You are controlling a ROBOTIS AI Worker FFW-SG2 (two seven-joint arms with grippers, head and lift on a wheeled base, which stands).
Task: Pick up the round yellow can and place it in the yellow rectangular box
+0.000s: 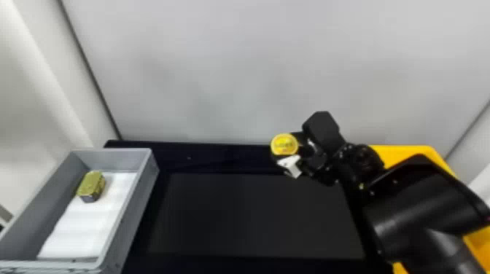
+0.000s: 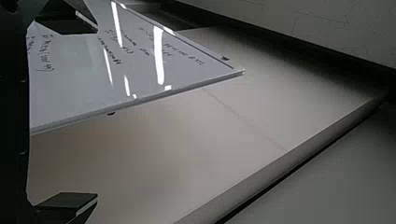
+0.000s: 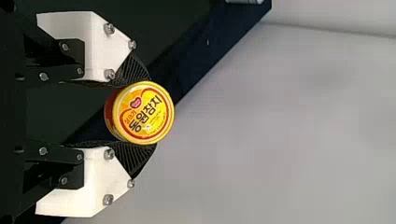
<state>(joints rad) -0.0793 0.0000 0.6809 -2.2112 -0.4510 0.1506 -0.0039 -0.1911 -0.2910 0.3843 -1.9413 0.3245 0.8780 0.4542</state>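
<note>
What looked like a robotics lab, where a black robot arm (image 1: 419, 215) hung over a dark worktop (image 1: 255, 218), a gray crate (image 1: 135, 198) and yellow box (image 1: 408, 152) flanked it, a whiteboard (image 2: 135, 60) carried handwriting

From above, the head view looks forward and down across the surface (image 1: 255, 218). Close up, the right wrist view faces the round yellow can (image 3: 144, 113) and wall (image 3: 280, 121); both share these and the surface's far edge. The left wrist view faces a whiteboard (image 2: 88, 84).
</note>
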